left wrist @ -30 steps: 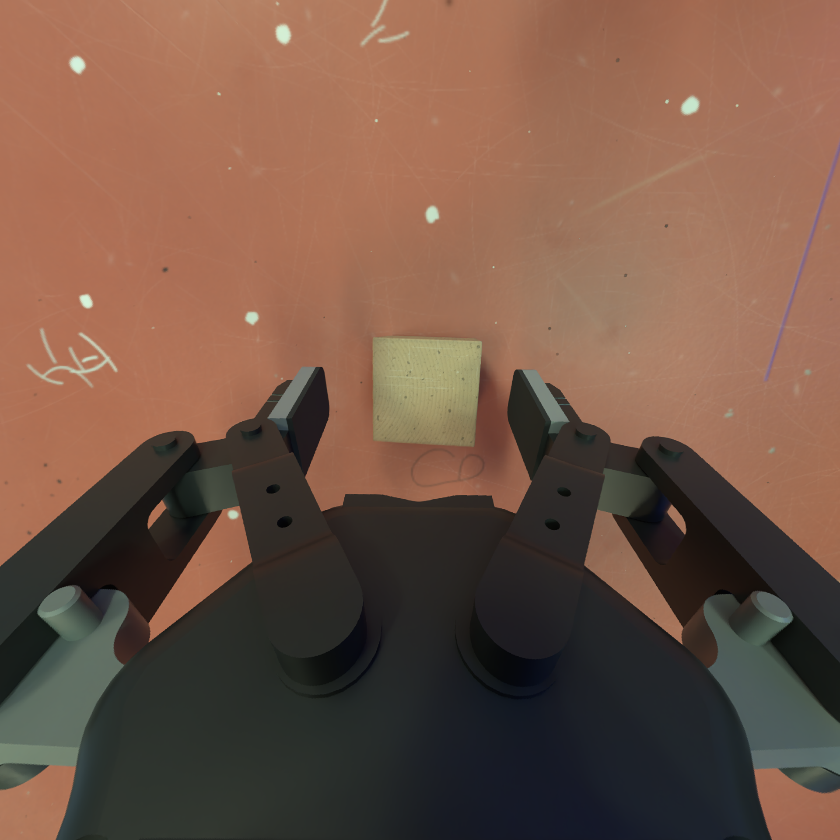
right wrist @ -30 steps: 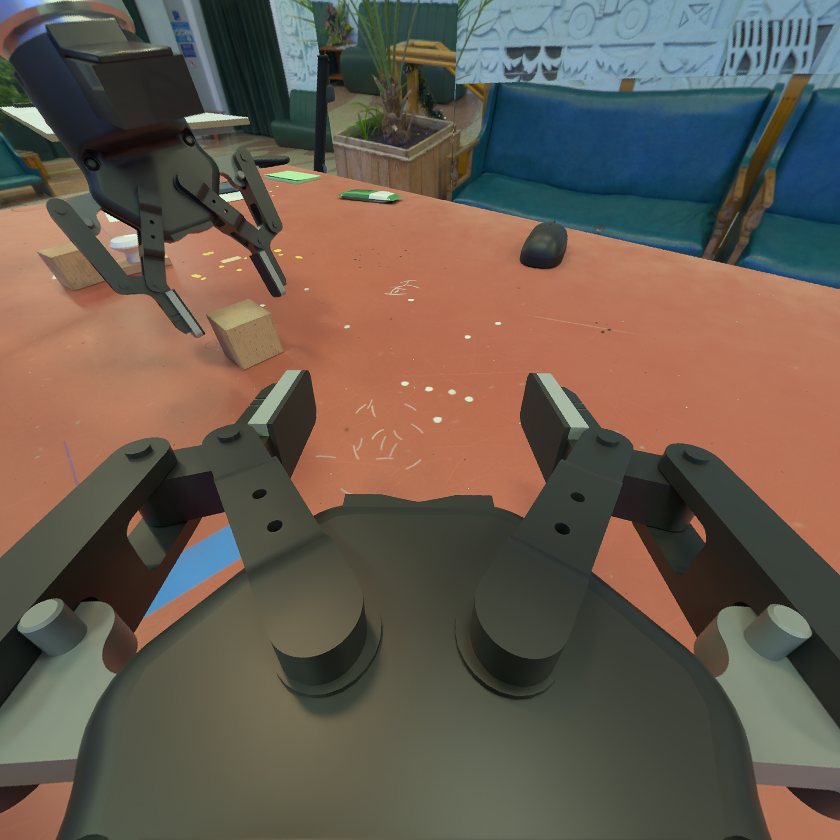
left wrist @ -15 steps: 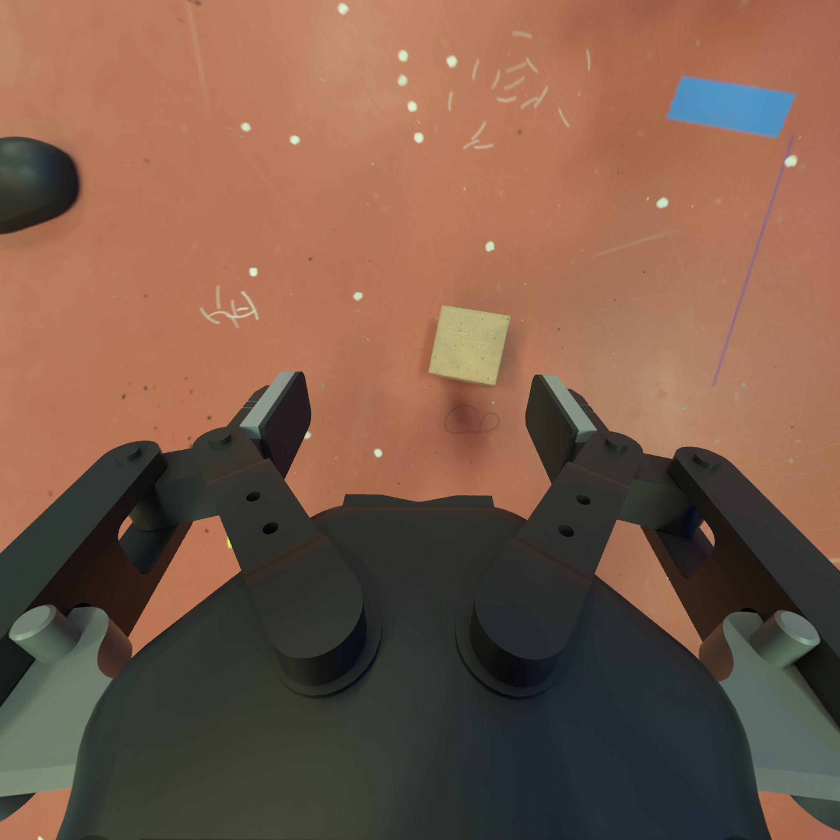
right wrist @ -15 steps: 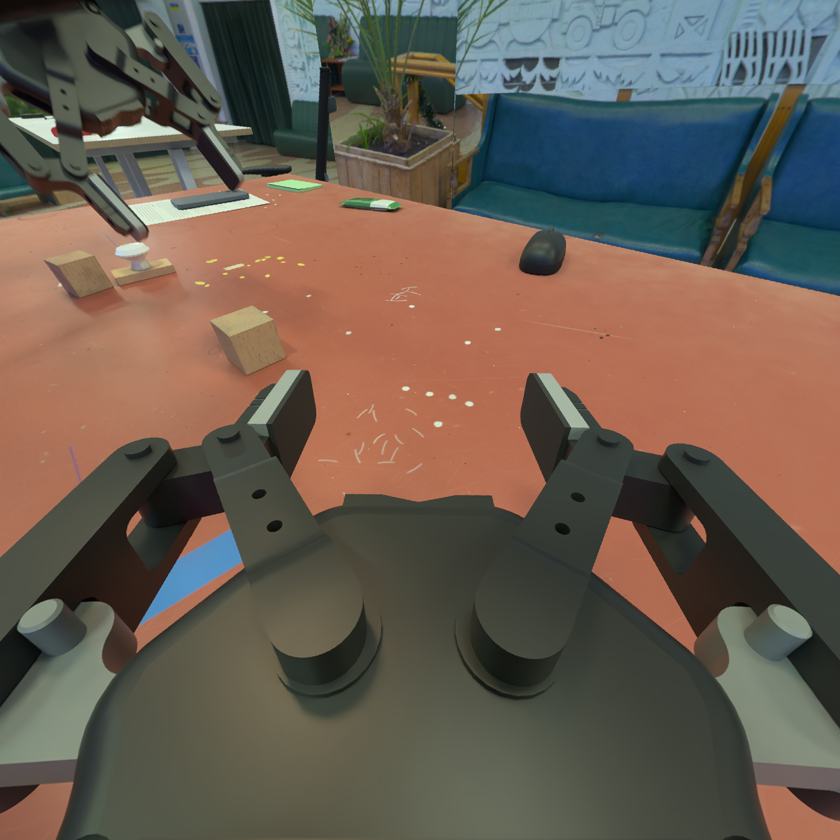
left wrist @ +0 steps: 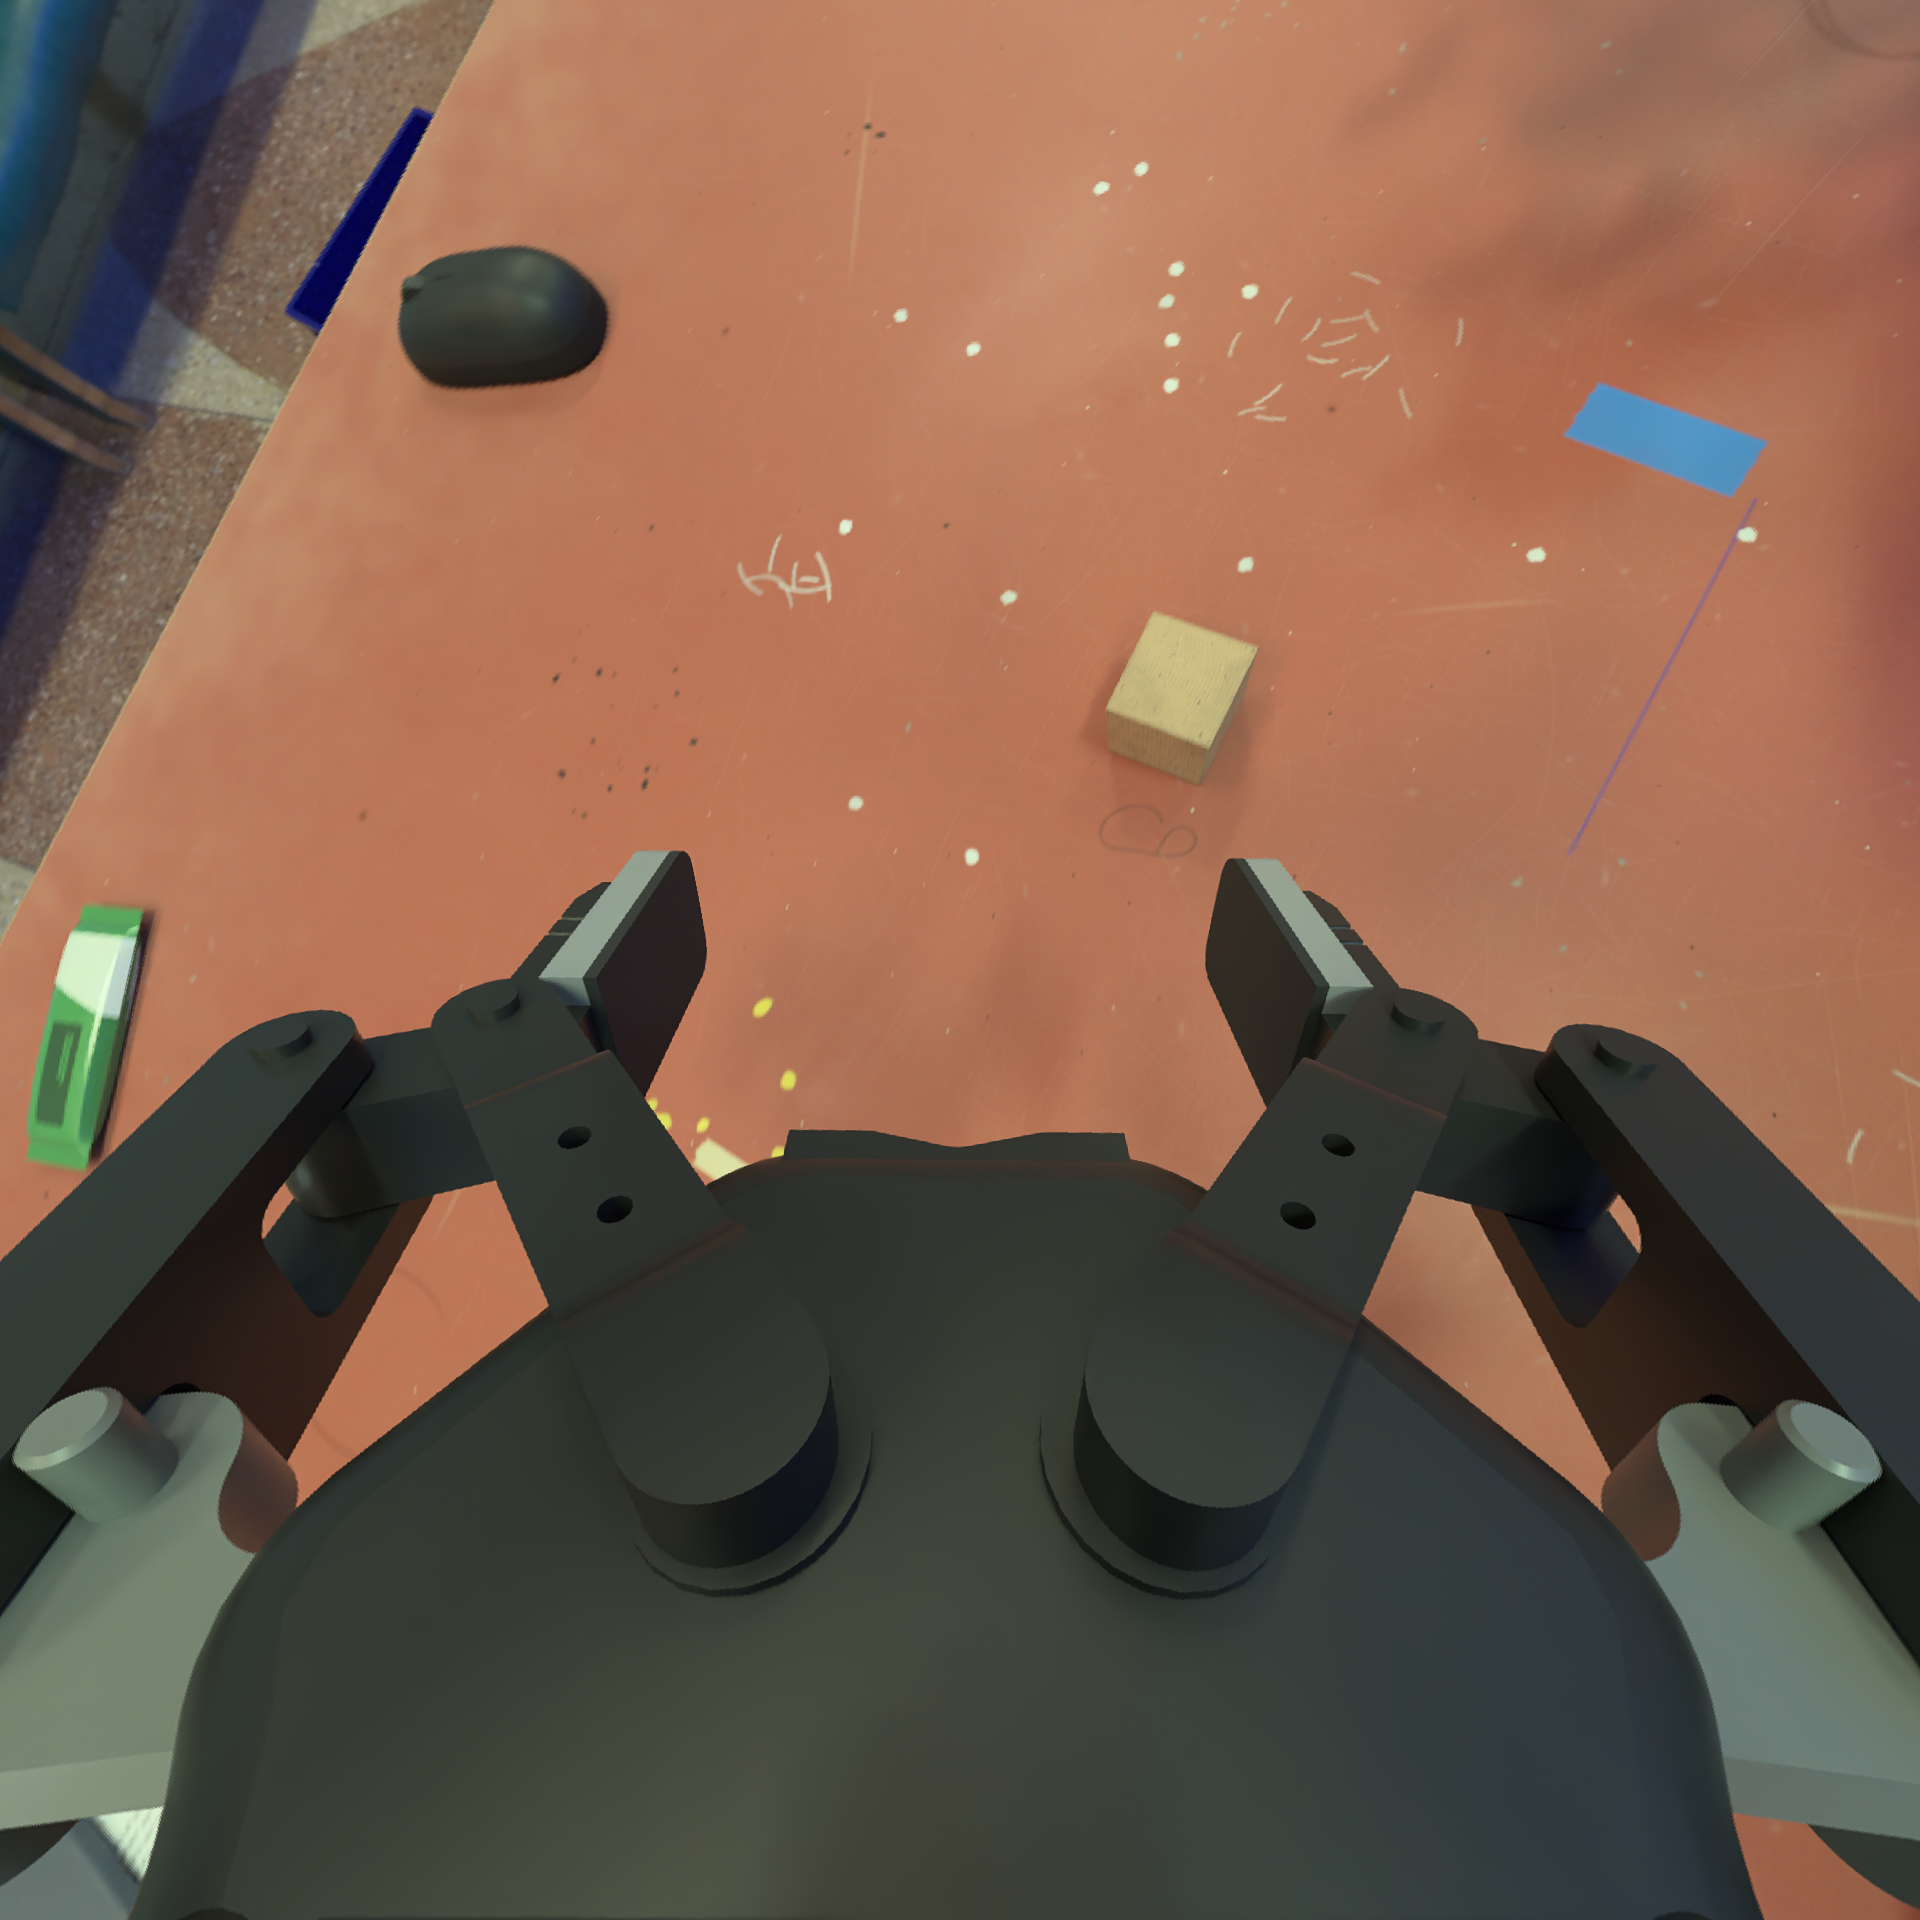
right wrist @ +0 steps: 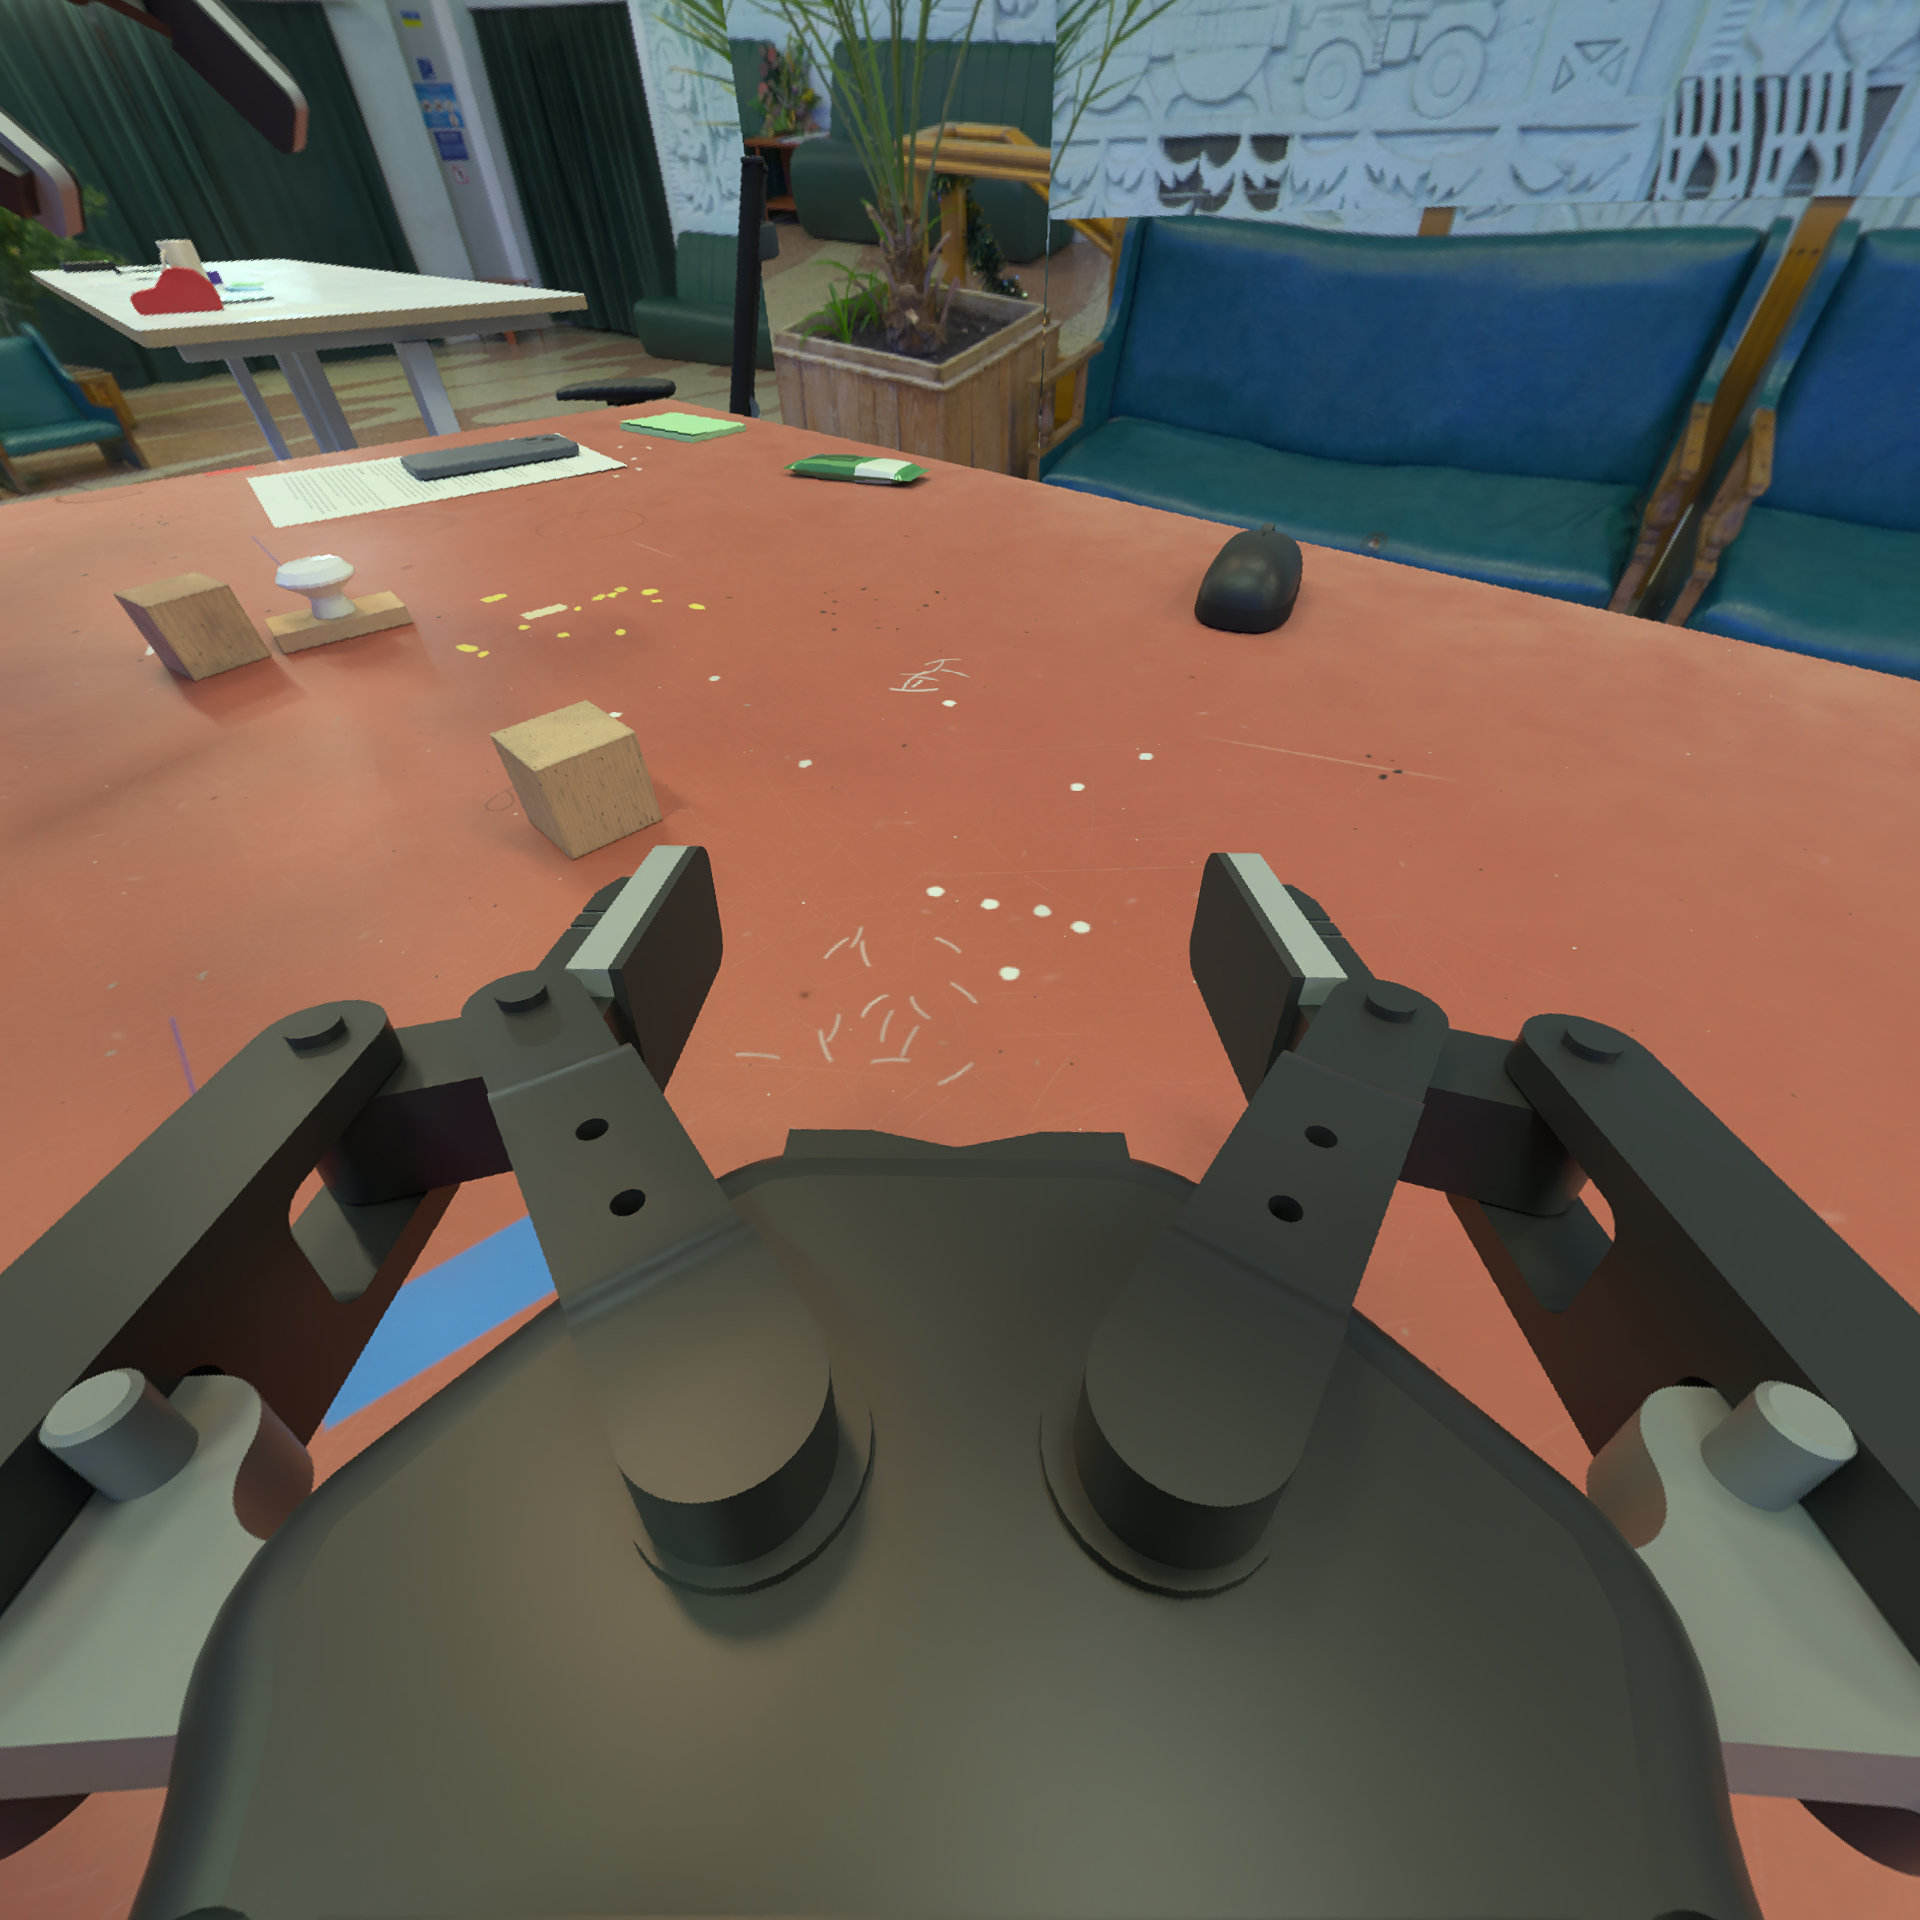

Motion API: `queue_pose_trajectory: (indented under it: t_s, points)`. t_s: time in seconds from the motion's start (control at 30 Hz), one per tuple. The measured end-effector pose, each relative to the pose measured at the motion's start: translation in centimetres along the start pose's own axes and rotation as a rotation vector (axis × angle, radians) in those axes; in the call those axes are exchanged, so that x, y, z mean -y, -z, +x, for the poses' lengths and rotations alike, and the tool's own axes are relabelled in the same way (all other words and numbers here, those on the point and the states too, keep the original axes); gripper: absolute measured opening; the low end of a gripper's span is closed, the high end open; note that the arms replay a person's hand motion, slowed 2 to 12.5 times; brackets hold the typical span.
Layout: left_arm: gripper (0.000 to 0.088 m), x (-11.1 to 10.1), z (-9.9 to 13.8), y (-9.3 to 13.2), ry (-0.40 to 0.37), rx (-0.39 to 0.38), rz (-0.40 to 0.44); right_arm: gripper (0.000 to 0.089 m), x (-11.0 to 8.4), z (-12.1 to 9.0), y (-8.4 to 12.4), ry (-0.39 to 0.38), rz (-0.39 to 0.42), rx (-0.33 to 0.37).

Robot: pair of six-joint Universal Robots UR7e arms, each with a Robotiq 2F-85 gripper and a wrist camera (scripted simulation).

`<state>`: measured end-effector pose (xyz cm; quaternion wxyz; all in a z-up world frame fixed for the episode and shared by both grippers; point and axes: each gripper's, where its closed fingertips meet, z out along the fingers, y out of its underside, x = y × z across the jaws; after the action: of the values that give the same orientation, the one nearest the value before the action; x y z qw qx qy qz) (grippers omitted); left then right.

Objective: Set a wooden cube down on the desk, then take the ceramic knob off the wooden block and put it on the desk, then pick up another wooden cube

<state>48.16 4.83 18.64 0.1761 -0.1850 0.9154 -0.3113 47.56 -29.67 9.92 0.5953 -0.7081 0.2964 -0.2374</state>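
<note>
With one wooden cube [left wrist: 1181, 694] set on the desk [left wrist: 1039, 468] and both grippers spread empty, the ceramic knob [right wrist: 315, 582] is judged next to be grasped.

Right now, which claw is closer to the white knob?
Left, probably. The left claw hangs high, roughly above the knob; the right claw sits low, far across the desk from it.

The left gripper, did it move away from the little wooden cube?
Yes. The left gripper has risen and pulled back: against the desk scratches, the wooden cube looks smaller and sits off to one side.
</note>
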Motion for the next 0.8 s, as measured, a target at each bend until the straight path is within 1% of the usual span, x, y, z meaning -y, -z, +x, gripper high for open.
queue_pose_trajectory:
  t_s: [0.17, 0.33, 0.53, 0.8]
  points:
    - [0.082, -2.9, -1.0, 2.7, 0.043, 0.046, -0.023, 0.0788, 0.0, -0.1, 0.0, 0.0, -0.001, 0.005]
    - [0.0813, -6.6, -1.5, 4.5, 0.087, 0.077, -0.078, 0.0788, 0.0, -0.3, -0.1, -0.001, 0.001, 0.01]
    - [0.0799, -11.2, -1.5, 5.7, 0.14, 0.083, -0.155, 0.0788, 0.1, -0.4, -0.1, 0.002, 0.003, 0.015]
    - [0.0793, -16.8, -1.2, 6.4, 0.184, 0.076, -0.264, 0.0787, 0.1, -0.6, -0.1, 0.005, 0.005, 0.02]
